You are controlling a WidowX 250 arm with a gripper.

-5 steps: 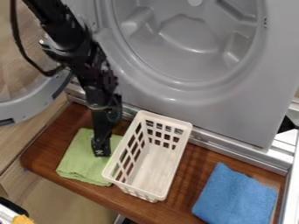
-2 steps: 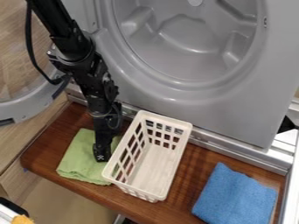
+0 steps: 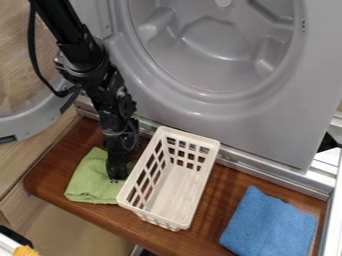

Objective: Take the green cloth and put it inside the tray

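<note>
Hanging down from the upper left in the camera view, the black jointed robot arm (image 3: 79, 44) slants toward the middle of the work surface, then bends at the wrist so that its black gripper (image 3: 118, 175) points almost straight down. The tip is at the right part of the folded light-green cloth (image 3: 88, 181), just beside the left wall of the basket. Whether the gripper stands wide or narrow, or has hold of the cloth, I cannot tell. A thin black cable (image 3: 31, 50) loops down on the arm's left.

The off-white plastic basket (image 3: 155, 216), rectangular with slotted walls, serves as the tray. It sits at a slant on the reddish-brown wooden board (image 3: 210, 220), and its smooth, pale floor shows between the walls. The green cloth lies outside it, on the board at its left, the edge nearest the gripper raised in soft folds.

A blue fabric cloth (image 3: 270, 225) lies on the board, well apart from the basket on the right. Behind rises a grey moulded appliance front (image 3: 200, 116) with a large round hollow.
</note>
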